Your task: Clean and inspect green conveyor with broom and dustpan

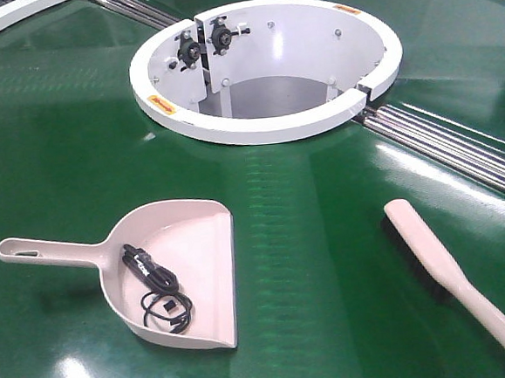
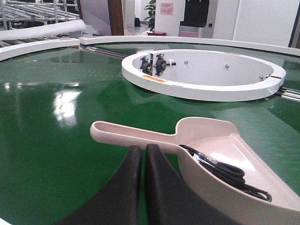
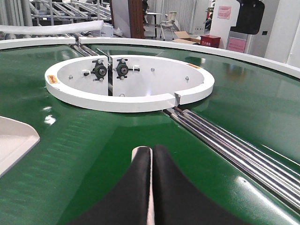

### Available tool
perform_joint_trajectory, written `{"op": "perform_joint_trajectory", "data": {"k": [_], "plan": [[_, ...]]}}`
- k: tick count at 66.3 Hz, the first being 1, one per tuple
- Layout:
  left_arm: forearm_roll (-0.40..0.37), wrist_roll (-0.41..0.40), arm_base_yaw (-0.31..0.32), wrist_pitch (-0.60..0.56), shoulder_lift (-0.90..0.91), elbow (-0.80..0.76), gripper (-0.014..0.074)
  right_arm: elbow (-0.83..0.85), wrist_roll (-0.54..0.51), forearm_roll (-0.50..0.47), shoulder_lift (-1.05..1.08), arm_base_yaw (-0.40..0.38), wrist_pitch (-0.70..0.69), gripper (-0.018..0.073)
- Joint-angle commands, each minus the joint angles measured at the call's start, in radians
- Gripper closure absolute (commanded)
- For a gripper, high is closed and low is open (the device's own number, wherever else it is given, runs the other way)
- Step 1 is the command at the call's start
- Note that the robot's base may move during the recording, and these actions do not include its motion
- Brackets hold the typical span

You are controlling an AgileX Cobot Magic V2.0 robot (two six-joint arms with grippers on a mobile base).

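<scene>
dustpan (image 1: 192, 255) left, broom (image 1: 456, 278) right, on green conveyor (image 1: 317, 236)

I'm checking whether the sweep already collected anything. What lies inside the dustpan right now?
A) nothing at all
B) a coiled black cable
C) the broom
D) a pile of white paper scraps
B: in the front view a coiled black cable lies inside the dustpan, while the broom rests apart on the green conveyor, off to the side of the pan's open mouth.
</scene>
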State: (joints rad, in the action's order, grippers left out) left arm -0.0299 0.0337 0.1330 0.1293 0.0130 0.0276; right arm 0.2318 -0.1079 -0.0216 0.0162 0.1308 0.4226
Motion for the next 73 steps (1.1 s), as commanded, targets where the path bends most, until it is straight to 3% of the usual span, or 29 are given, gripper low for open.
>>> {"op": "perform_joint_trajectory", "data": {"k": [1,12,26,39,48,73], "plan": [[-0.008,-0.009,-0.003,-0.065,0.015,0.030,0.0603,0.024,-0.002,0.000,0.009,-0.006,-0.072,0.0568],[-0.008,-0.009,-0.003,-0.065,0.015,0.030,0.0603,0.021,-0.009,0.027,0.009,-0.015,-0.067,0.0568],[-0.008,-0.009,-0.003,-0.065,0.015,0.030,0.0603,-0.039,0.051,0.053,0.009,-0.104,-0.128,0.0568],[-0.008,-0.009,-0.003,-0.065,0.015,0.030,0.0603,-0.188,0.160,0.100,0.009,-0.105,-0.242,0.0568],[-0.008,-0.009,-0.003,-0.065,0.015,0.030,0.0603,-0.282,0.166,0.079,0.009,-0.105,-0.385,0.0568],[-0.008,-0.009,-0.003,-0.065,0.015,0.030,0.0603,-0.280,0.163,0.078,0.012,-0.105,-0.385,0.0568]]}}
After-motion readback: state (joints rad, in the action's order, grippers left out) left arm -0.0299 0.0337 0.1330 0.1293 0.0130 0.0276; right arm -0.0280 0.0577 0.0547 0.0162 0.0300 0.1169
